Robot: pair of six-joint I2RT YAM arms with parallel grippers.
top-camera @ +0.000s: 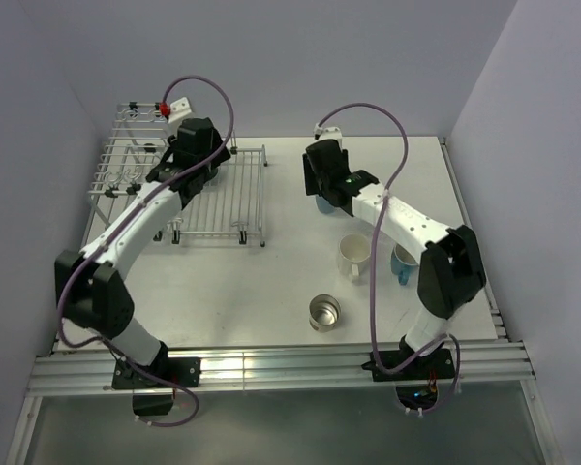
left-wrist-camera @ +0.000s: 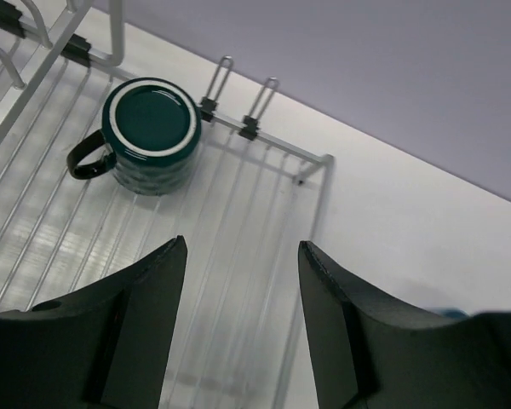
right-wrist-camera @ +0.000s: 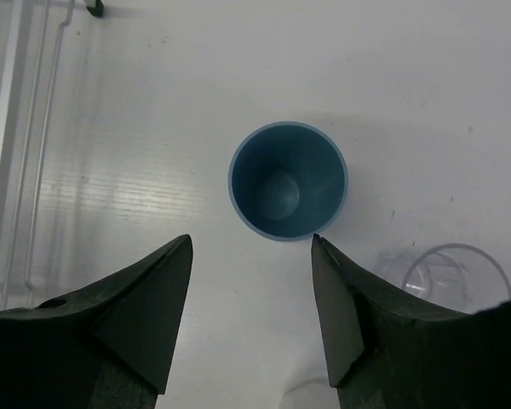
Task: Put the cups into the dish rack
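The dark teal mug (left-wrist-camera: 151, 135) sits in the dish rack (top-camera: 228, 208), apparently bottom up, near its far rail. My left gripper (left-wrist-camera: 243, 241) is open and empty above the rack's flat grid (left-wrist-camera: 238, 281), a little short of the mug. My right gripper (right-wrist-camera: 251, 239) is open and empty above the table. The upright blue tumbler (right-wrist-camera: 288, 181) lies just past its fingertips, and the clear glass (right-wrist-camera: 447, 273) is to the right. The cream mug (top-camera: 355, 257), blue mug (top-camera: 404, 262) and steel cup (top-camera: 323, 312) stand on the table.
The rack's taller basket section (top-camera: 126, 160) is at the far left by the wall. Grey walls close in the table at the left, back and right. The right arm's forearm (top-camera: 397, 218) passes over the area beside the cream and blue mugs.
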